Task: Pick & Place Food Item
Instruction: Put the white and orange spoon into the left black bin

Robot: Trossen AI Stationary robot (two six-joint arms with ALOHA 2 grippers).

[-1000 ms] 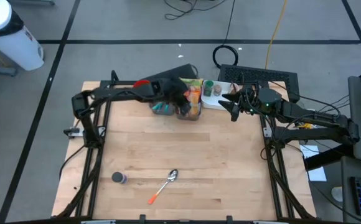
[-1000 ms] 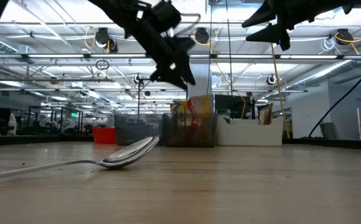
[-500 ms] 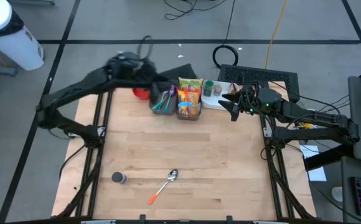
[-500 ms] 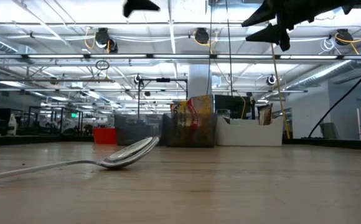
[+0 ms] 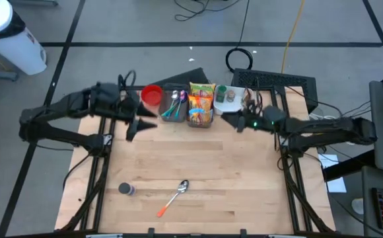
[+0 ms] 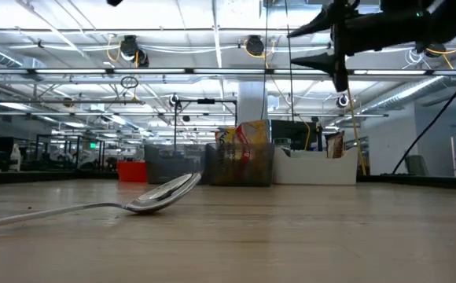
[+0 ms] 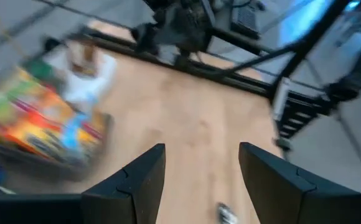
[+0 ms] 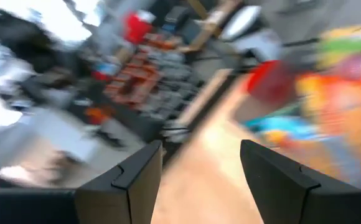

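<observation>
left gripper (image 5: 139, 125) | open, empty, left of snack bin (image 5: 201, 114) | right gripper (image 5: 230, 119) | open, empty, right of bin, angled toward it, probably moving to rest | packets upright in bin

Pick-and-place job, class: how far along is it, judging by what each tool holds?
Done: snack packet placed in the bin. In hand: both the left tool and the right tool are open and empty, above the table near the snack bin. Left: only bringing the empty arms back to rest.
</observation>
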